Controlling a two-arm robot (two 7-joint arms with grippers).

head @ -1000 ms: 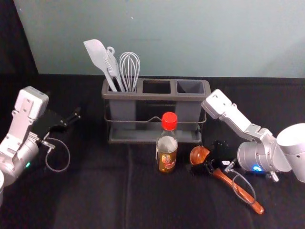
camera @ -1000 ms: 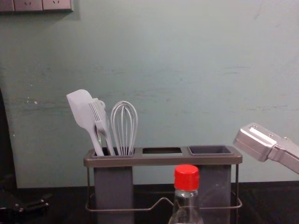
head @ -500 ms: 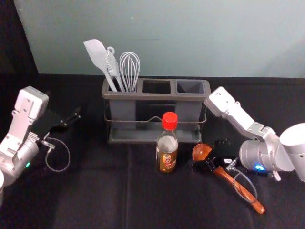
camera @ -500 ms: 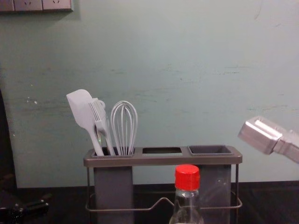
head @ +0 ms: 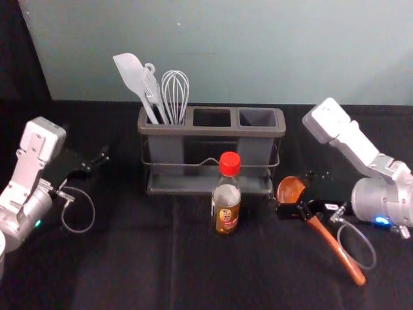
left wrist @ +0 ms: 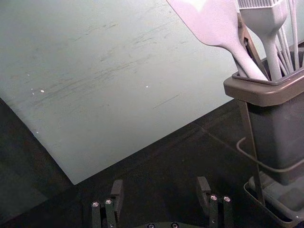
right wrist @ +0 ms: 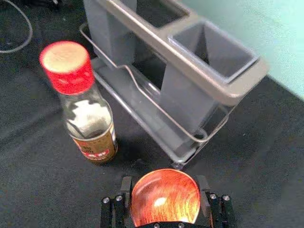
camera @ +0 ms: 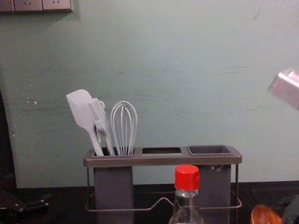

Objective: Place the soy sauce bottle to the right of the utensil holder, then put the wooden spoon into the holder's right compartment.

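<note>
Right gripper point(head: 295, 194): reaching inward, clamped on the wooden spoon point(head: 337, 250) at its bowl. Left gripper point(head: 90, 145): parked left of the holder, fingers apart. Spoon: glossy, reddish-brown, handle slanting to the near right of the right gripper. Utensil holder point(head: 213, 131): beyond and left of that gripper. Soy sauce bottle point(head: 226, 200): upright, red-capped, left of it. Green-grey wall point(head: 258, 51) behind; black cloth point(head: 116, 265) beneath.

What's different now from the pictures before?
The right pincer moved up and to the right, carrying the wooden spoon along in its grip. The soy sauce bottle, the utensil holder and the left pincer stayed where they were.
</note>
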